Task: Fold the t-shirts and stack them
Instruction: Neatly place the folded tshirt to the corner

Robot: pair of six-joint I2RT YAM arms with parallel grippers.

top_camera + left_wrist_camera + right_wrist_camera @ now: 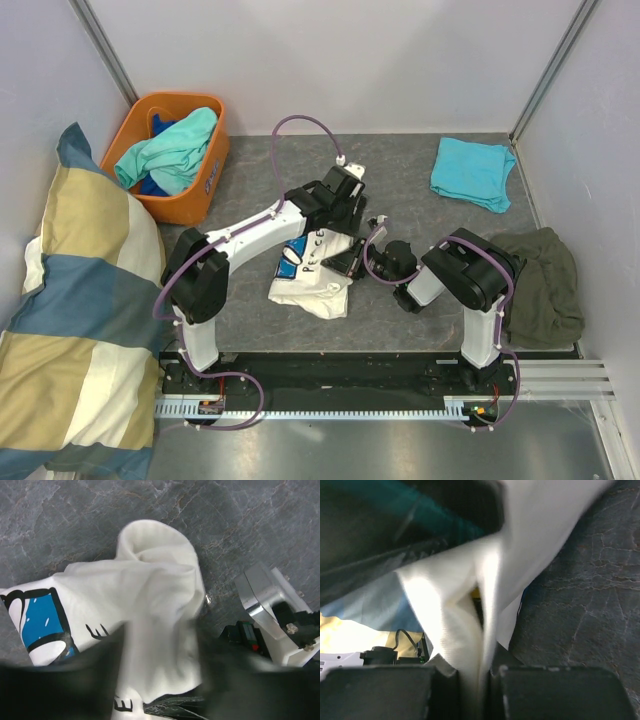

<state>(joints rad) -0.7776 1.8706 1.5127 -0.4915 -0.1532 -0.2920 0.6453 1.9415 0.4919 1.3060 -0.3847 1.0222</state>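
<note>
Left of white t-shirt (315,285): basket (212,170), pillow (80,300)

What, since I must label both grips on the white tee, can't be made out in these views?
- Top view: where fingers meet the white t-shirt, hidden under the wrists.
- Left wrist view: left gripper blurred; hold uncertain.
- Right wrist view: right gripper pinches a fold; shirt's rest cut off.
- Top view: orange basket contents under the mint-green tee.

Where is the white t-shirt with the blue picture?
In the top view, the white t-shirt lies crumpled in the middle of the table, its right edge pinched by the right gripper.
</note>
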